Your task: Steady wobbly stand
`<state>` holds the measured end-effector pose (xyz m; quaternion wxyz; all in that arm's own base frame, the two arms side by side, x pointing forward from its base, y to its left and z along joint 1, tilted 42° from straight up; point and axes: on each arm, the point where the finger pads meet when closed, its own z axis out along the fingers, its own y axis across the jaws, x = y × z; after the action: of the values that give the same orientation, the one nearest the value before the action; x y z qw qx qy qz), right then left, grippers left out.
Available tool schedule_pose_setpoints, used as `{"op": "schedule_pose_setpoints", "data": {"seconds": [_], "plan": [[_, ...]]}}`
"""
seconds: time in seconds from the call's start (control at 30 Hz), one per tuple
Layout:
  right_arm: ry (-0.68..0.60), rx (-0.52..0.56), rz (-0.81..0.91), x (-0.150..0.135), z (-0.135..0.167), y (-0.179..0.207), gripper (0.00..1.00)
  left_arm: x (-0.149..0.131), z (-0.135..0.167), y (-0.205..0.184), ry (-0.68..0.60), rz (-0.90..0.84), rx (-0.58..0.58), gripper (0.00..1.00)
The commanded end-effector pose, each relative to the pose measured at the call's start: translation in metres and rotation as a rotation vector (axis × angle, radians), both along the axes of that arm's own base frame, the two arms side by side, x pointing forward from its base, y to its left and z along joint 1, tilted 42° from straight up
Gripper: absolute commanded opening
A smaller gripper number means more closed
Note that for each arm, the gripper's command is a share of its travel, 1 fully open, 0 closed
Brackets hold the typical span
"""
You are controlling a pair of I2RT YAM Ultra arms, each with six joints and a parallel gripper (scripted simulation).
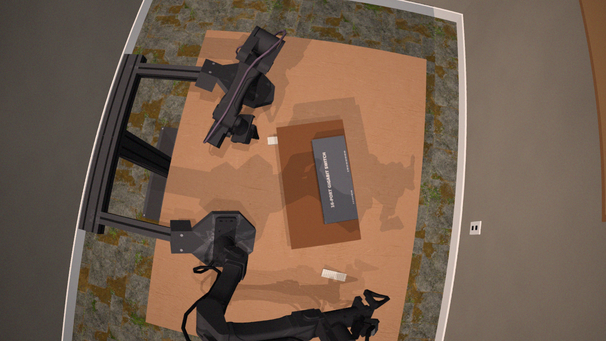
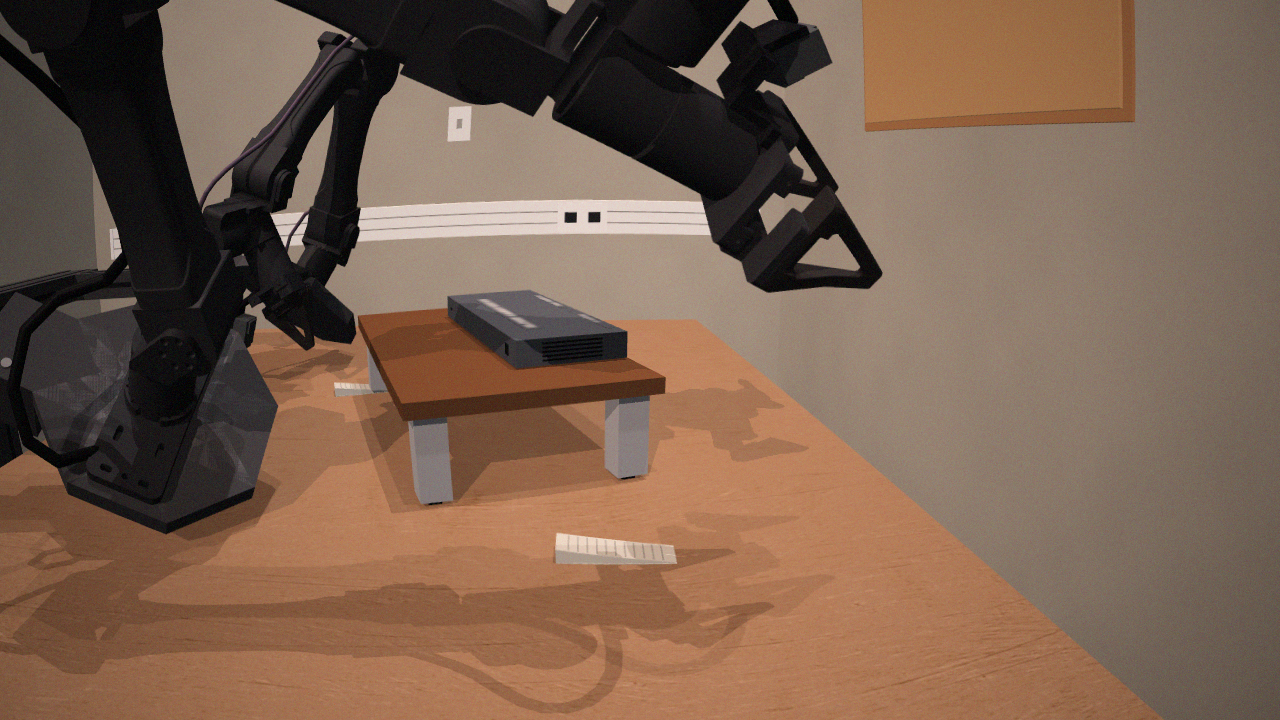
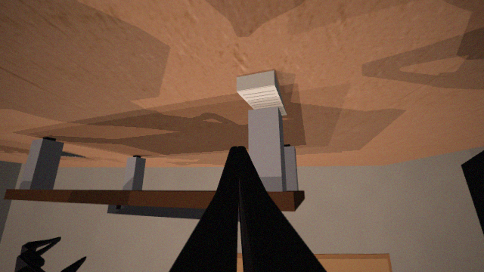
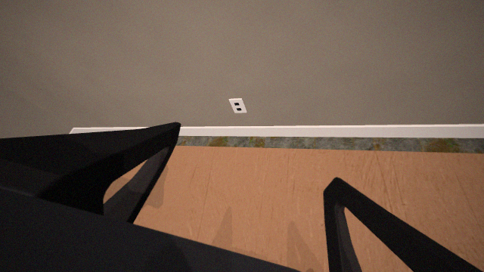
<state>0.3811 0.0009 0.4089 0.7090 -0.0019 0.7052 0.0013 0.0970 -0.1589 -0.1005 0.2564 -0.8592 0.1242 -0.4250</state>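
Note:
The brown stand (image 1: 317, 182) with grey legs carries the dark network switch (image 1: 334, 178), also seen from the side (image 2: 535, 327). One white wedge (image 1: 272, 140) lies at the stand's corner leg by the left arm; in the left wrist view the wedge (image 3: 261, 91) touches that leg's foot (image 3: 265, 145). My left gripper (image 1: 254, 133) is shut and empty, a short way back from this wedge; its fingers (image 3: 239, 151) meet. A second wedge (image 1: 333, 274) (image 2: 614, 549) lies loose on the table. My right gripper (image 2: 827, 246) is open and empty, high above the table near its edge.
The arm bases (image 1: 220, 237) stand on the table's mount side, with a black frame (image 1: 122, 144) behind. A wall runs along the table's far edge. Arm shadows fall across the table.

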Motion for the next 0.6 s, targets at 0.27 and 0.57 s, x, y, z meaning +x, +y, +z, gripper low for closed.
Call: {"op": "schedule_pose_setpoints", "data": {"seconds": [0.27,0.57], "plan": [[-0.094,0.002,0.043,-0.013,0.035,0.013,1.00,-0.006,0.007,-0.016,-0.003,0.004,-0.046,0.00],[-0.093,0.002,0.043,-0.013,0.034,0.013,1.00,-0.002,0.002,-0.032,0.017,0.113,-0.201,0.00]]}}
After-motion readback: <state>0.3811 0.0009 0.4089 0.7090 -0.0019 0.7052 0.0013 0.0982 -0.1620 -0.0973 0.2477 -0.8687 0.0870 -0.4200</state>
